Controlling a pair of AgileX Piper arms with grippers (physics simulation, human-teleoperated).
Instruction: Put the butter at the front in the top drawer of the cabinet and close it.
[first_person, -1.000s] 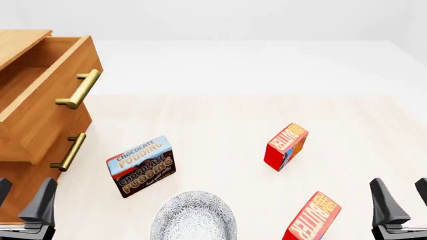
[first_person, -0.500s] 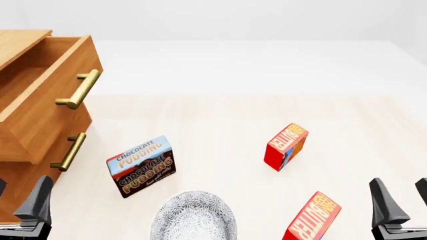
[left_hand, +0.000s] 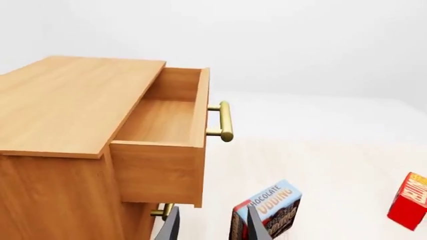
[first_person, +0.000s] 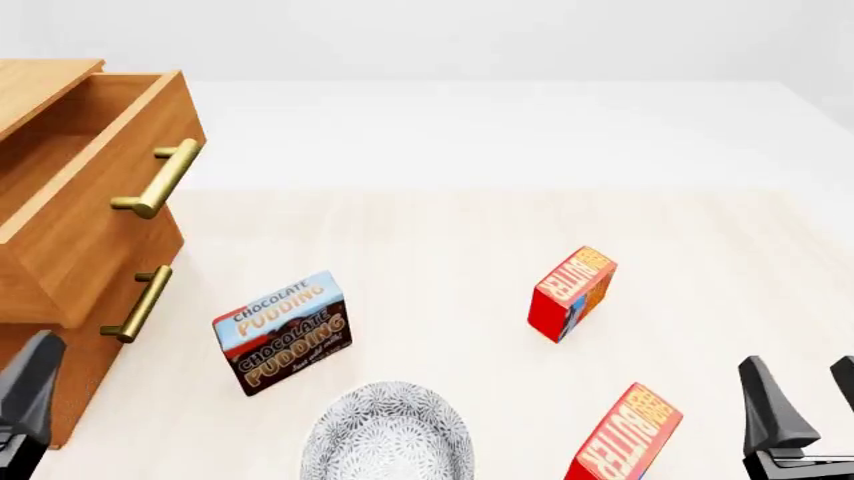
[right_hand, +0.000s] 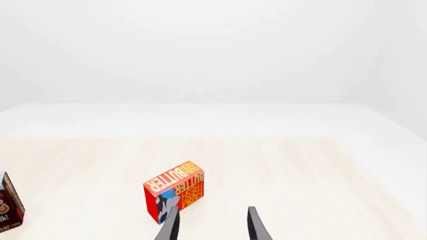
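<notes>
the top drawer (first_person: 80, 190) of the cabinet (left_hand: 67, 150) stands pulled out. the butter (first_person: 625, 436) at the front stands upright on the counter (first_person: 441, 250), near the right hand (first_person: 805, 412), apart from it. a second butter box (first_person: 571, 293) stands farther back, a pudding box (first_person: 282, 331) and a patterned bowl (first_person: 387, 440) to its left. both hands hold nothing; the left hand (left_hand: 208, 225) and the right each show fingers spread apart.

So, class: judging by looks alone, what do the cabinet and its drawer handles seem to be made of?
The cabinet: light-brown wood, matte, with faint grain lines, though it could be veneer. The handles: probably brass, shiny gold-yellow with bright highlights along the bar.
</notes>
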